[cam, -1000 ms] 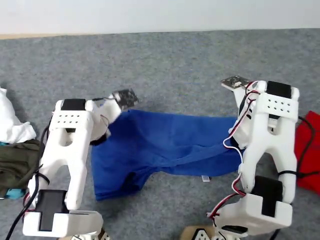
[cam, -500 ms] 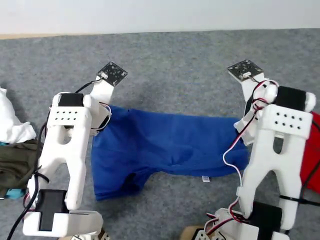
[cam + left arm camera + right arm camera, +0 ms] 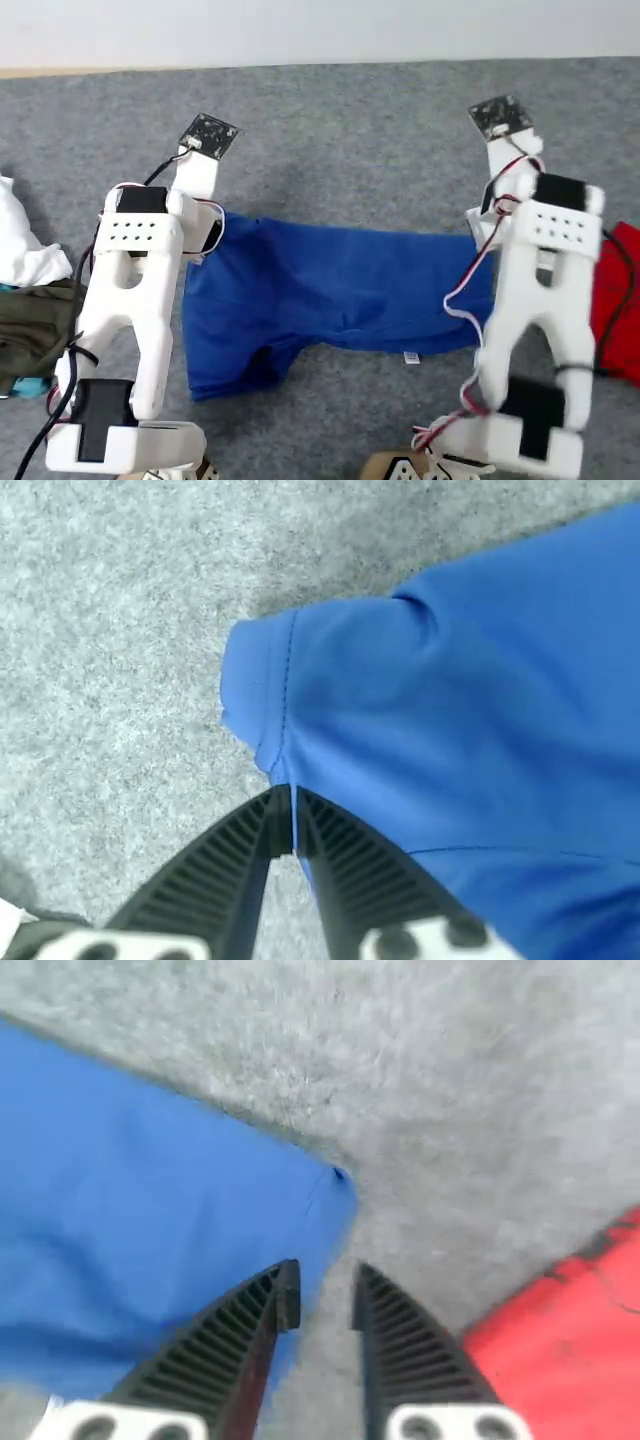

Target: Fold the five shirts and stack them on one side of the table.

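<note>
One blue shirt [image 3: 340,290] lies outspread, one red shirt [image 3: 622,300] beside it. The left gripper [image 3: 293,815] pinches the blue hem; the right gripper [image 3: 322,1300] is slightly spread.

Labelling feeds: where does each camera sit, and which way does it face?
High view: fixed overhead, facing down at grey carpeted table, blue fabric shirt, white left arm, right arm.
Left wrist view: on that wrist, facing down the left tool, shut on the shirt's hem.
Right wrist view: on that wrist, facing down the open right tool, red fabric beside.
All share the shirt.
</note>
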Controlling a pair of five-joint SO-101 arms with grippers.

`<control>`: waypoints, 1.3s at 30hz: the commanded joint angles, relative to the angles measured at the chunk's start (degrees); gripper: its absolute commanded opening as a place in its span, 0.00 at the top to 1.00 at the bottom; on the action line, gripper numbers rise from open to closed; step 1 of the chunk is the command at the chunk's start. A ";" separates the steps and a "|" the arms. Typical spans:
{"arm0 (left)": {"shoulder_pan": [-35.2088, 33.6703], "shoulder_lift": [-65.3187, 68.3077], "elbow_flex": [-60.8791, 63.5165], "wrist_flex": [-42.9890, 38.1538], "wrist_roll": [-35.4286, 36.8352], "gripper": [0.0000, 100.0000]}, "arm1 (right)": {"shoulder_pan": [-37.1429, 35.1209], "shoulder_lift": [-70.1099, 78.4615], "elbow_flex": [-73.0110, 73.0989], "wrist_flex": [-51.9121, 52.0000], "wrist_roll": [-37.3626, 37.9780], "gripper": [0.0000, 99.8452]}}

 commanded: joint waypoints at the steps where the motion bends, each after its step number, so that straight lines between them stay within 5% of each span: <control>1: -0.26 -2.29 -2.15 -1.23 0.79 0.98 | -1.19 6.55 -0.53 -4.53 -2.46 0.99; 10: -0.26 -2.20 -2.07 -1.32 0.70 0.98 | -1.63 22.02 -5.63 -5.14 -4.04 0.99; 22: -0.35 -2.29 1.63 -6.24 0.70 0.98 | -1.54 39.60 -29.63 -4.62 -3.87 0.99; 33: -1.41 -2.73 2.42 -6.95 0.70 0.98 | -3.82 33.45 -38.77 10.15 -3.78 0.98; 39: -0.97 -2.73 2.33 -4.92 0.70 0.98 | -6.46 25.71 -39.21 21.93 -3.87 0.83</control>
